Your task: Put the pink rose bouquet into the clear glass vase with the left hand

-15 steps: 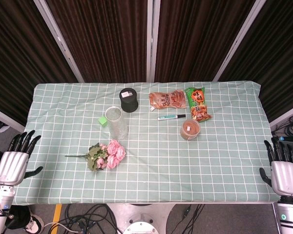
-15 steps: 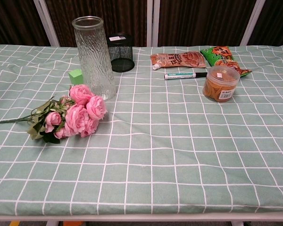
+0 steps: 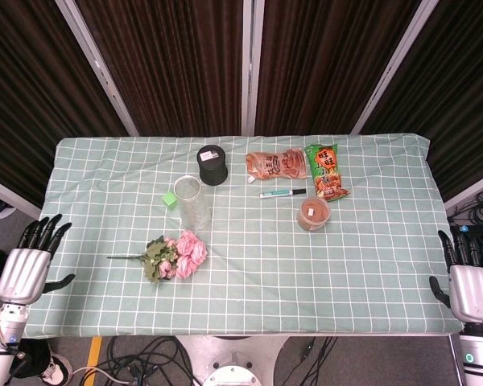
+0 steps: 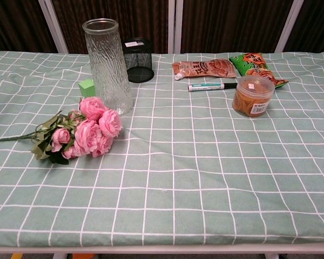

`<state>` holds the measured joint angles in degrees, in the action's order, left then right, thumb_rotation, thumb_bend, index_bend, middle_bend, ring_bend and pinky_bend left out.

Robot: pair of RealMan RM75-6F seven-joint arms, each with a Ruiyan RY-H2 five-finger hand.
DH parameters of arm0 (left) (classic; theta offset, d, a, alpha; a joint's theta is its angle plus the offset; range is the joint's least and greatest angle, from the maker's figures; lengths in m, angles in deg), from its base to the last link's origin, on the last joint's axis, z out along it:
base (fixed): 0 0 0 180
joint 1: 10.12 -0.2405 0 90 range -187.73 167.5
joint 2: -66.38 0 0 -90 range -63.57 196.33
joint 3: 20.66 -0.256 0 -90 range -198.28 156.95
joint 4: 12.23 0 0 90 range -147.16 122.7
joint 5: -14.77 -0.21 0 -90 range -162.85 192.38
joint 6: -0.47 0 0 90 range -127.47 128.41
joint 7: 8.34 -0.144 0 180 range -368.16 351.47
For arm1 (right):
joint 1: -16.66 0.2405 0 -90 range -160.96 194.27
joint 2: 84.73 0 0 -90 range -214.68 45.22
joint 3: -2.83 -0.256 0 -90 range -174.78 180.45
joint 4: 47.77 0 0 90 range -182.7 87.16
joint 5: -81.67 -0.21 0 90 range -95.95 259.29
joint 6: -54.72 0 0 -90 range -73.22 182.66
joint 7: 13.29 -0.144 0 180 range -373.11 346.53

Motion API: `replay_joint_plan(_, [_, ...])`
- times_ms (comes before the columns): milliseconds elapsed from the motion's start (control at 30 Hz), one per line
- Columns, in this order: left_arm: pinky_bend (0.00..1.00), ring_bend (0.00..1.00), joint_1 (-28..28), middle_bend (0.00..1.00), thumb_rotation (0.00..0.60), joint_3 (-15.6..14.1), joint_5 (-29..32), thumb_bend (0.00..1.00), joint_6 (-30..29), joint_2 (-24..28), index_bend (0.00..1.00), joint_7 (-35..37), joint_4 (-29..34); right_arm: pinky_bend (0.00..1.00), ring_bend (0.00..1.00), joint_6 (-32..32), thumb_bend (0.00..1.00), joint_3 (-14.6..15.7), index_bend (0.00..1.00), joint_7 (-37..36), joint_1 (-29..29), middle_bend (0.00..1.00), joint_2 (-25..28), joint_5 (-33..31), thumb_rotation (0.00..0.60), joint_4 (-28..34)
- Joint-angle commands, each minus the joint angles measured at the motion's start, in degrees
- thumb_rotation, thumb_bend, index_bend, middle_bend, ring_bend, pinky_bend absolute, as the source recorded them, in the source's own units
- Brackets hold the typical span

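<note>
The pink rose bouquet (image 3: 175, 256) (image 4: 85, 135) lies flat on the green checked cloth, blooms to the right and stem pointing left. Just behind it the clear glass vase (image 3: 191, 203) (image 4: 107, 66) stands upright and holds nothing. My left hand (image 3: 30, 267) hovers off the table's left edge, fingers spread, holding nothing, well left of the bouquet's stem. Off the right front corner is my right hand (image 3: 469, 283), fingers extended, also holding nothing. Neither hand appears in the chest view.
A small green cube (image 4: 87, 87) sits left of the vase. Behind it stands a black mesh cup (image 4: 138, 67). To the right lie an orange snack pouch (image 4: 204, 68), a green snack bag (image 4: 252, 64), a marker (image 4: 212, 86) and a lidded tub (image 4: 252, 95).
Both hands have stayed almost where they were in the head view. Objects on the table have not moved.
</note>
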<state>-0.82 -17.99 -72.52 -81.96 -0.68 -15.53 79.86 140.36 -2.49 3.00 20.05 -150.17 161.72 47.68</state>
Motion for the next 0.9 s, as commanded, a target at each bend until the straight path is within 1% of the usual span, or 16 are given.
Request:
replay_joint_plan(33, [0.08, 0.00, 0.39, 0.00, 0.600, -0.63, -0.47, 0.09, 1.09, 0.06, 0.10, 1.79, 0.28, 0.00, 0.00, -0.02, 0.22, 0.05, 0.00, 0.08, 0.07, 0.00, 0.06, 0.18, 0.600, -0.22])
replay_joint_plan(200, [0.08, 0.00, 1.81, 0.00, 0.600, -0.41, -1.50, 0.09, 2.18, -1.70, 0.10, 3.23, -0.71, 0.00, 0.00, -0.33, 0.22, -0.24, 0.00, -0.22, 0.17, 0.00, 0.06, -0.45, 0.600, -0.21])
replay_joint_plan(300, [0.08, 0.00, 3.46, 0.00, 0.600, 0.13, -2.51, 0.09, 3.22, -3.20, 0.10, 6.08, -1.19, 0.00, 0.00, -0.30, 0.22, -0.36, 0.00, -0.06, 0.30, 0.00, 0.10, -0.38, 0.600, -0.19])
replay_joint_plan(400, [0.08, 0.00, 5.66, 0.00, 0.600, -0.23, -3.56, 0.09, 6.22, -4.49, 0.10, 8.15, -0.80, 0.00, 0.00, -0.21, 0.22, -0.33, 0.00, -0.17, 0.26, 0.00, 0.01, -0.32, 0.600, -0.36])
replay_joint_plan(600, [0.08, 0.00, 10.43, 0.00, 0.600, -0.43, -5.12, 0.09, 12.09, -8.67, 0.10, 8.26, -0.16, 0.00, 0.00, -0.58, 0.22, -0.11, 0.00, -0.45, 0.32, 0.00, 0.20, -0.21, 0.600, -0.62])
replay_joint_plan(767, [0.08, 0.00, 13.36, 0.00, 0.600, 0.43, -3.81, 0.09, 15.53, -12.68, 0.10, 8.75, -1.09, 0.00, 0.00, -0.84, 0.22, -0.08, 0.00, -0.92, 0.43, 0.00, 0.35, -0.11, 0.600, -0.83])
replay_joint_plan(900, [0.09, 0.00, 15.15, 0.00, 0.600, 1.54, -0.22, 0.09, 18.90, -14.95, 0.09, 10.88, -1.44, 0.00, 0.00, -1.48, 0.22, 0.29, 0.00, -2.45, 0.55, 0.00, 0.64, 0.38, 0.600, -1.03])
